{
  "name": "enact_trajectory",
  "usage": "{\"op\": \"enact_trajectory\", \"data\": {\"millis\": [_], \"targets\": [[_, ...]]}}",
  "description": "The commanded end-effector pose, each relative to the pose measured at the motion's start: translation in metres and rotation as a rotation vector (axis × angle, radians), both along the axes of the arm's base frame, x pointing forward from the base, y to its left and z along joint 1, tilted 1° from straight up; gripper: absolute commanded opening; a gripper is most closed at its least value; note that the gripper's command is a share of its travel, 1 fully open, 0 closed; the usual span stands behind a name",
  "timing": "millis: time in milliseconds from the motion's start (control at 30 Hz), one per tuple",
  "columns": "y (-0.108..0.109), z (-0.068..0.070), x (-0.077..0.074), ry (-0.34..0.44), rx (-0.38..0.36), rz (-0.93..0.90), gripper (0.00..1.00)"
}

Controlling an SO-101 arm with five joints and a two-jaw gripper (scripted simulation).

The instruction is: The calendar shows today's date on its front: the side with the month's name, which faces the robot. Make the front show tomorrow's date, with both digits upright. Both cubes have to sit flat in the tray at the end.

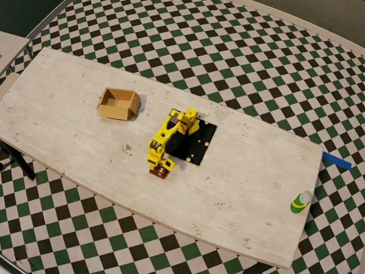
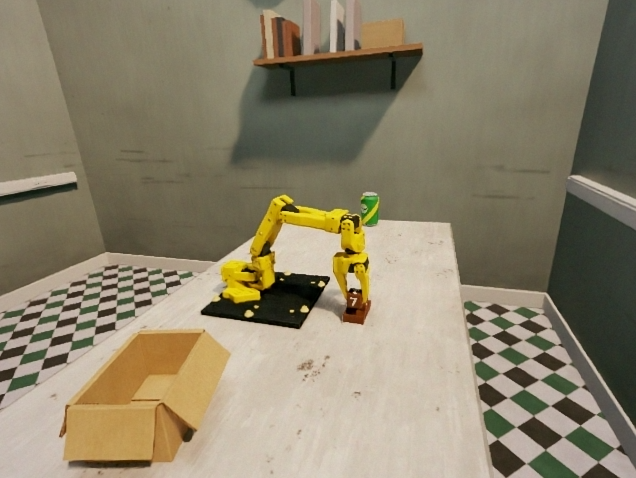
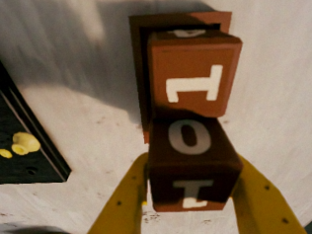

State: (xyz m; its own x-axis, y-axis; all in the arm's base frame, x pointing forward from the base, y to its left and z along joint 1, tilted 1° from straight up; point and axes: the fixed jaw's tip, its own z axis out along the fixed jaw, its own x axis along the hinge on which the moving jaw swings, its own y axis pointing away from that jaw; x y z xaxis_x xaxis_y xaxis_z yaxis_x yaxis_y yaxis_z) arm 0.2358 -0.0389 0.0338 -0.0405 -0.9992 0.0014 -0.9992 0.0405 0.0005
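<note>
My gripper (image 3: pixel 193 169) (image 2: pixel 353 293) (image 1: pixel 161 166) is shut on a dark brown date cube (image 3: pixel 194 147) (image 2: pixel 353 300). It holds the cube a little above the near slot of the brown calendar tray (image 3: pixel 138 73) (image 2: pixel 356 315) (image 1: pixel 156 174). In the wrist view the held cube shows a "1" on top and a "0" on its side toward the other cube. In the exterior view it shows a "7". The second cube (image 3: pixel 195 73) sits in the tray's far slot with a "1" on top, lying sideways in the wrist view. The tray's front is hidden.
The arm's base stands on a black mat (image 1: pixel 195 145) (image 2: pixel 280 308) (image 3: pixel 25 167) beside the tray. An open cardboard box (image 1: pixel 119 103) (image 2: pixel 138 390) stands further along the table. A green can (image 1: pixel 300 202) (image 2: pixel 369 208) stands at the table's far corner.
</note>
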Motion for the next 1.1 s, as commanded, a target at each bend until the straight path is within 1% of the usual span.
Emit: {"op": "enact_trajectory", "data": {"millis": [0,333,600,867,1067], "targets": [[-0.001,0.000,-0.001,-0.001,0.001,-0.006,0.00],[0.000,-0.006,-0.001,-0.001,0.001,-0.007,0.00],[0.000,-0.006,-0.001,-0.001,0.001,-0.007,0.00],[0.000,-0.011,-0.002,-0.001,0.001,-0.008,0.00],[0.000,-0.012,-0.002,-0.001,0.001,-0.008,0.00]]}}
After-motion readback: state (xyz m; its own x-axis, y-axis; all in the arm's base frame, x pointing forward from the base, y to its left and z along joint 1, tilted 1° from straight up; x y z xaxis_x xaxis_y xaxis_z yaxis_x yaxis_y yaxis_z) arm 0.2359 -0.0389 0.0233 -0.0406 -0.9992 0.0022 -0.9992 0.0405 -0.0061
